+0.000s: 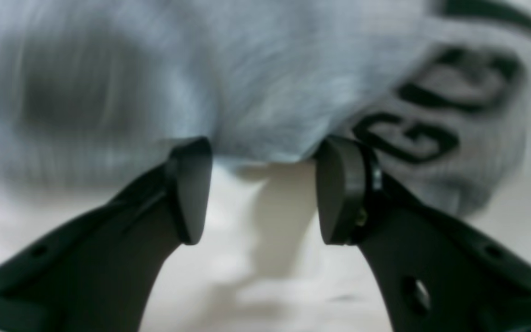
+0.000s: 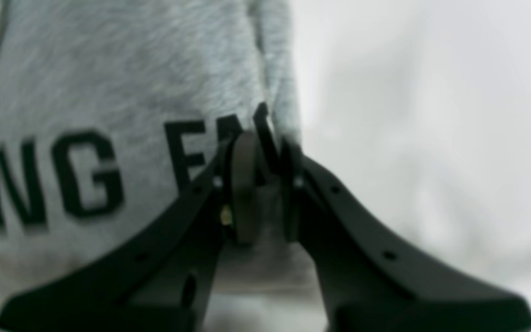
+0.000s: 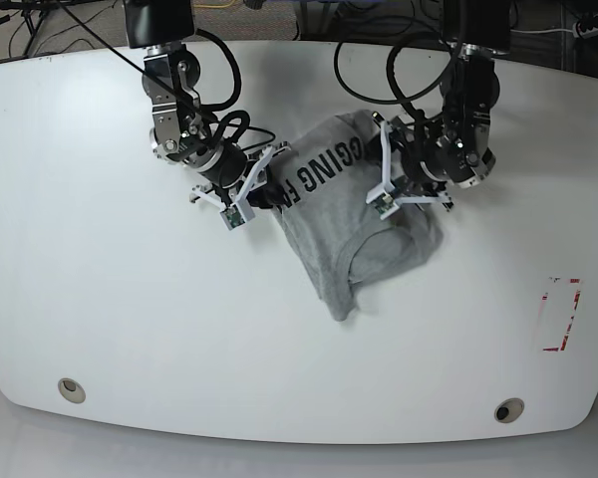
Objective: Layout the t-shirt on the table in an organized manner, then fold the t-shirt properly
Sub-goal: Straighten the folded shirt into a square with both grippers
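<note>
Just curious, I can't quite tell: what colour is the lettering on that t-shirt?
Black block letters on the grey t-shirt, clearest in the right wrist view.

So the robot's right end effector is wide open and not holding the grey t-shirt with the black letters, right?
Not quite. The right end effector is shut on the grey t-shirt, pinching its edge beside the black letters, as the right wrist view shows. It is the left end effector that is open.

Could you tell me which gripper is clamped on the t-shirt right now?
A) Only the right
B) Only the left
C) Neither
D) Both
A: the right gripper has its jaws pinched together on the t-shirt beside the lettering, while the left gripper stands open with only the cloth's edge before it.
</note>
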### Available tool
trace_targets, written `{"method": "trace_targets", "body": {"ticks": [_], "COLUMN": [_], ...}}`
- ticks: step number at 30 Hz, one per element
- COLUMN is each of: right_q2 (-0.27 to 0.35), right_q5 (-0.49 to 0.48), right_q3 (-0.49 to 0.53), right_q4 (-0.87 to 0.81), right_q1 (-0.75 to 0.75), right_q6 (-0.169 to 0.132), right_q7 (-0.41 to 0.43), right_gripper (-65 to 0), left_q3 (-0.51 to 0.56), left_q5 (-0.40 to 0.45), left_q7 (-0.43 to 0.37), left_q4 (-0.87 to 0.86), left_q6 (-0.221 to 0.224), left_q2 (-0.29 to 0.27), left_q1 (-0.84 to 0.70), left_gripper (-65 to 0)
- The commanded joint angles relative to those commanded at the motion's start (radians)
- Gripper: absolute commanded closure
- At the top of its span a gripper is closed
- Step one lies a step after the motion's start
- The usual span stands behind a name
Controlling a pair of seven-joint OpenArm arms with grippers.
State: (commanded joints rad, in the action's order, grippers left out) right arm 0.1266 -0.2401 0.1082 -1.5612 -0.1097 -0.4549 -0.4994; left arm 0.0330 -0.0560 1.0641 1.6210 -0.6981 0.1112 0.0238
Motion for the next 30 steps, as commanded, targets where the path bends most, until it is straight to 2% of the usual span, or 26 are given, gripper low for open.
{"method": "trace_targets", "body": {"ticks": [8, 15, 20, 22, 26, 30], "right_q2": [-0.006, -0.006, 0.002, 0.003, 0.011, 0.014], "right_q5": [0.000, 0.000, 0.000, 0.000, 0.002, 0.002], "right_q3": [0.000, 0.000, -0.005, -0.006, -0.044, -0.080], "right_q4": [-0.077, -0.104, -0.167, -0.210, -0.296, -0.370], "right_q1": [-0.075, -0.077, -0.075, -0.074, -0.057, -0.051], "right_q6": [0.005, 0.006, 0.008, 0.008, 0.008, 0.008], "right_q7": [0.000, -0.002, -0.003, -0.021, -0.104, -0.157], "right_gripper": [-8.7, -8.7, -8.7, -8.7, -8.7, -8.7], "left_q3": [-0.008, -0.011, -0.014, -0.014, -0.029, -0.048], "left_q5": [-0.003, -0.003, -0.005, -0.005, 0.002, 0.003], "left_q7": [0.003, 0.008, 0.092, 0.124, 0.129, 0.118], "left_q4": [-0.002, 0.097, 0.218, 0.276, 0.336, 0.338], "left_q6": [0.000, 0.000, 0.000, 0.000, 0.000, 0.000], "left_q2": [0.057, 0.094, 0.087, 0.064, -0.023, -0.132], "left_q1": [0.058, 0.068, 0.072, 0.074, 0.075, 0.084], "left_gripper": [-31.0, -31.0, -31.0, -31.0, -31.0, -31.1]}}
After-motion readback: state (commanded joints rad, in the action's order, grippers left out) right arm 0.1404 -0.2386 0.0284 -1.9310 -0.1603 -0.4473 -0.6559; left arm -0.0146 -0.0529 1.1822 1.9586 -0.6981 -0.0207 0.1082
